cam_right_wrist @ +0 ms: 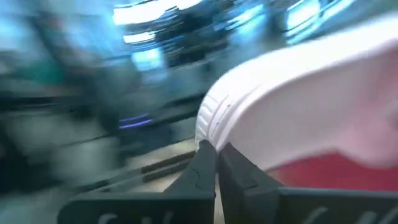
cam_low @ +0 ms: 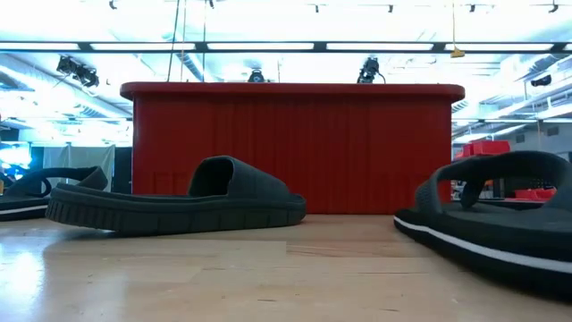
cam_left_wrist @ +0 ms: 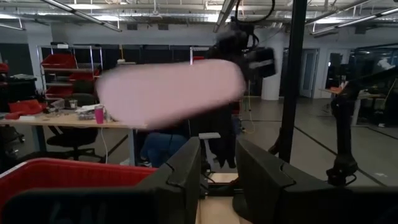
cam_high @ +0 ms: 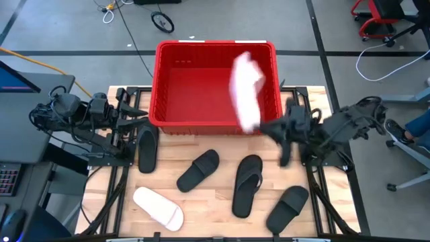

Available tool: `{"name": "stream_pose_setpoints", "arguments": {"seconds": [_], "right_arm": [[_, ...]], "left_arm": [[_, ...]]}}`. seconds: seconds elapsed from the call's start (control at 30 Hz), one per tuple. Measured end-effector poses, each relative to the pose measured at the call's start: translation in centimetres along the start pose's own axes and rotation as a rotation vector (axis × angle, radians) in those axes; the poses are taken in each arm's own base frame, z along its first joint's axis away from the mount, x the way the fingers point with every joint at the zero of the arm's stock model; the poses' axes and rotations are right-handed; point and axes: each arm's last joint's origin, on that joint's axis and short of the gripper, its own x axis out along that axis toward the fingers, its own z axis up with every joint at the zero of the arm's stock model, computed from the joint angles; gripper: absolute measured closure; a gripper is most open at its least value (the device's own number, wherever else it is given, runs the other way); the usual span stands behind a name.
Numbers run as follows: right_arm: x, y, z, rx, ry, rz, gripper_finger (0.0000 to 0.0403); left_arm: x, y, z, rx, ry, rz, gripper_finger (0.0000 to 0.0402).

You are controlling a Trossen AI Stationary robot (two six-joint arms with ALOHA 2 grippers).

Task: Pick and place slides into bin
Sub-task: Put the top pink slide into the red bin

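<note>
The red bin (cam_high: 168, 87) stands at the table's far middle. My right gripper (cam_high: 267, 128) is near the bin's near right corner, shut on a pale pink slide (cam_high: 246, 91). The slide is blurred and stretches from the gripper toward the far side, above the bin's right half. It also shows in the left wrist view (cam_left_wrist: 168, 93) and the right wrist view (cam_right_wrist: 298, 106). My left gripper (cam_left_wrist: 217, 168) is open and empty by the bin's near left corner (cam_high: 138, 121). Several black slides and a second pale slide (cam_high: 158, 207) lie flat on the table. My right gripper has the pale pink slide by its near end (cam_right_wrist: 210, 134). The two fingers stand close together at that edge. What lies between them is hidden by the fingers themselves. The slide is lifted clear, reaching out over the bin roughly level.
On the table in front of the bin lie a black slide (cam_high: 146, 149) at the left, another (cam_high: 198, 169) in the middle, a black flip-flop (cam_high: 247, 185) and a black slide (cam_high: 287, 208) at the near right. The bin's floor (cam_high: 195, 94) shows bare.
</note>
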Motion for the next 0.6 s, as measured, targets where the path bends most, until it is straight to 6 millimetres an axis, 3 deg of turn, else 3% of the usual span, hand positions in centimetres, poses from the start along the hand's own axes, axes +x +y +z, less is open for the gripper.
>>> {"name": "stream_pose_setpoints", "arguments": {"seconds": [0.17,0.37,0.47,0.6], "right_arm": [[4.5,-3.2,-2.0,-0.396,0.174,-0.291,0.0401],[10.3,-10.0,-4.7,-0.575,0.568,-0.482,0.0401],[13.2,-14.1,-5.6,-0.542,0.716,-0.518,0.0401],[16.2,-20.1,-7.1,-0.360,0.880,-0.523,0.0401]], "left_arm": [[0.0,0.0,0.0,-0.001,-0.001,0.000,0.0294],[0.0,0.0,0.0,0.000,-0.001,0.000,0.0294],[0.0,0.0,0.0,-0.001,-0.001,0.000,0.0294],[0.1,0.0,0.0,0.000,0.001,0.000,0.0294]]}}
